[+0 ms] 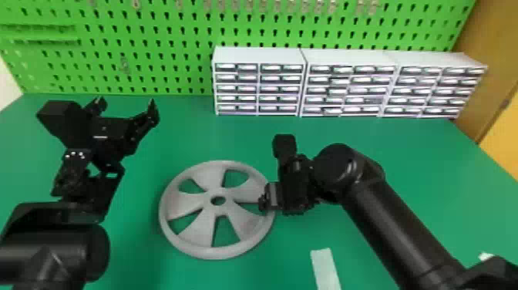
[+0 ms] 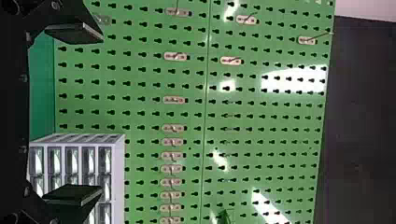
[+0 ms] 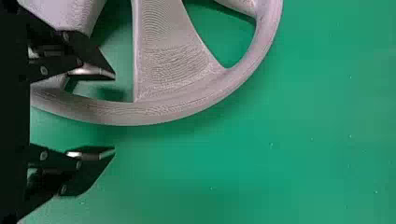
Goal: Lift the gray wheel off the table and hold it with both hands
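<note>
So the gray wheel (image 1: pixel 200 231) is lying flat on the green table (image 1: pixel 185 135), spokes and center hole facing up, and it's sitting between the two arms.

Right gripper (image 1: pixel 279 204) is over at the wheel's right edge, pointing down. Its fingers (image 3: pixel 95 63) are spread pretty wide. From the right wrist view, one of them is over an opening between the spokes and the other is out past the rim over bare table, so the rim runs through the space between them, closer to the inner finger. Nothing's pinched, but I honestly can't tell if the inner one is touching the wheel.

Left gripper (image 1: pixel 127 102) is up past the wheel's far left side, well apart from it. Those fingers (image 2: pixel 77 35) are spread too, nothing between them, and they point toward the green pegboard (image 2: pixel 140 88). The white drawer units (image 1: pixel 260 58) stand at the back of the table, off to the right of the left fingers and beyond the right ones. There's also a pale strip (image 1: pixel 325 268) on the table, nearer the robot than the right fingers.
</note>
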`<state>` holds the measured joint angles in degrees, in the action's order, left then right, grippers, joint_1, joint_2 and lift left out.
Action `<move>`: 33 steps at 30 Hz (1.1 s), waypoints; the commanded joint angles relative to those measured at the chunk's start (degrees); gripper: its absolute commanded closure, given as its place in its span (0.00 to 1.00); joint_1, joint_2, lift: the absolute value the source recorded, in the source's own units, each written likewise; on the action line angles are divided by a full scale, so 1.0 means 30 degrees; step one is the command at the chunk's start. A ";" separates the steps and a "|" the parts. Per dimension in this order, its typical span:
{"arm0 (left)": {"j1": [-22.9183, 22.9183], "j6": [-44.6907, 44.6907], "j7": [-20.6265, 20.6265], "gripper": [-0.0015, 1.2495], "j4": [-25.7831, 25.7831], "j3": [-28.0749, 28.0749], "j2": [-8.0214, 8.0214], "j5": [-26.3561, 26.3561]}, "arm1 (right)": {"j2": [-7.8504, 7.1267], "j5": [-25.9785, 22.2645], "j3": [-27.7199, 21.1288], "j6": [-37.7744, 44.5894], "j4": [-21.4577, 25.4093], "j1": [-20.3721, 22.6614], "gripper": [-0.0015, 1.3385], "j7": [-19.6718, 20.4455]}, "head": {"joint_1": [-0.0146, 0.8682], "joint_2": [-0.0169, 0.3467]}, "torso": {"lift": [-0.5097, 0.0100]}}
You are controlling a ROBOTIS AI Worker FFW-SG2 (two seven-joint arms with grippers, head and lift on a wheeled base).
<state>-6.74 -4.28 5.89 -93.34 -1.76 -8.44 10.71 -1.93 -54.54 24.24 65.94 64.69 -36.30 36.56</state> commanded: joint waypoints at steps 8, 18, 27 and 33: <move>0.0021 -0.0037 0.0000 0.12 0.0000 0.0029 0.0000 0.0005 | -0.0030 0.0309 0.0063 0.0607 -0.0001 -0.0116 0.77 0.0002 | 0.82 0.09 | 0.79; 0.0021 -0.0037 0.0000 0.12 0.0000 0.0058 0.0000 0.0005 | -0.0030 0.0338 0.0151 0.0753 -0.0001 -0.0233 0.80 0.0002 | 0.82 0.09 | 0.79; 0.0050 -0.0037 0.0000 0.12 0.0000 0.0087 0.0000 0.0005 | -0.0059 0.0367 -0.0025 0.0636 0.0409 -0.0145 0.80 0.0002 | 0.82 0.09 | 0.79; 0.0021 -0.0037 -0.0029 0.12 0.0000 0.0175 0.0000 0.0064 | -0.0059 0.0983 -0.0230 0.0021 0.1698 0.0119 0.80 0.0002 | 0.82 0.09 | 0.79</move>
<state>-6.60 -4.40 5.80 -93.34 -1.48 -8.44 10.73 -2.11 -53.00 23.93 67.23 67.19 -36.42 36.56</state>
